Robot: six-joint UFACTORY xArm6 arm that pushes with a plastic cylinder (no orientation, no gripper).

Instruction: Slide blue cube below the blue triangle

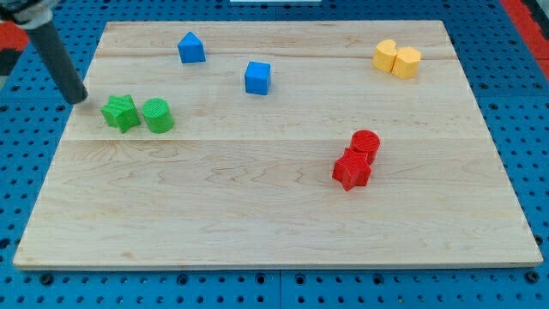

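Tip (82, 99) bare rod, no claw, at 9 o'clock of green star (120, 112); risk clipping it en route to blue cube (257, 77), overshooting blue triangle (190, 48).

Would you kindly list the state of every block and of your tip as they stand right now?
Blue cube: flat on the wooden board, free, right of and slightly lower than the blue triangle.
Blue triangle: alone, near the view's top.
Green star and green cylinder: side by side.
Red cylinder and red star: touching.
Two yellow blocks: touching.
My tip: left of the green star.
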